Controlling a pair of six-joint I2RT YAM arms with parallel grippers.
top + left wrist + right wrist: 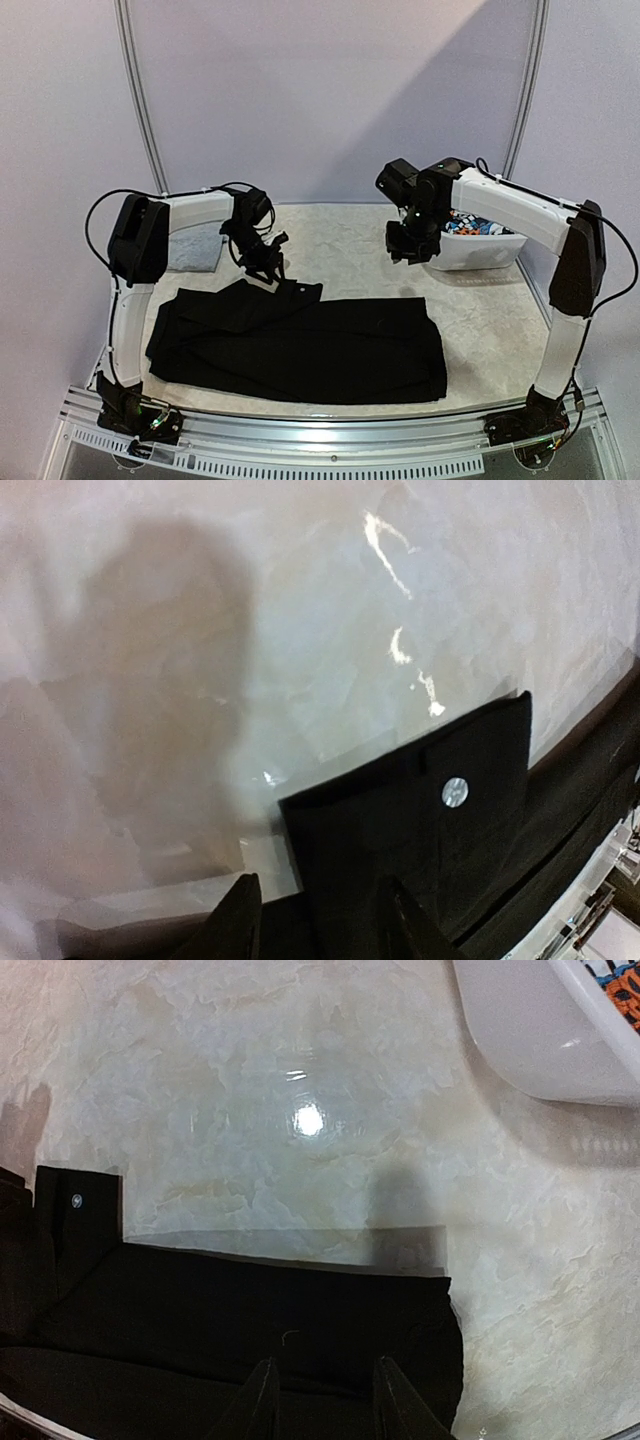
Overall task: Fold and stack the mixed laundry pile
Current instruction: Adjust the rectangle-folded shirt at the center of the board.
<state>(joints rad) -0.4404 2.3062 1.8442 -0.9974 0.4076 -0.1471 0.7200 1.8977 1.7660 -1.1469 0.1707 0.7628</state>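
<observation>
LAUNDRY TABLE, mid-fold: we find the black long-sleeved garment (300,345) spread mostly flat across the near half of the table (490,320), one cuff flap w/ a silver snap (455,793) poking out from its far edge. The left gripper (320,925) hangs just over that flap, jaws apart, holding nothing. The right gripper (325,1400) hovers above the garment's far right edge, jaws likewise apart & empty. We judge the step in hand to be folding the black piece. It's best done, in our view, w/ both grippers pinching the far edge at matched points, then carrying it toward the near edge together, so the hem lands square and the loose cuff tucks inside. The light grey top (195,250) sits folded at far left, behind the left arm. The white basket (485,250), far right, holds the printed piece (470,226), bunched; what lies under it, if anything, we cannot tell.
</observation>
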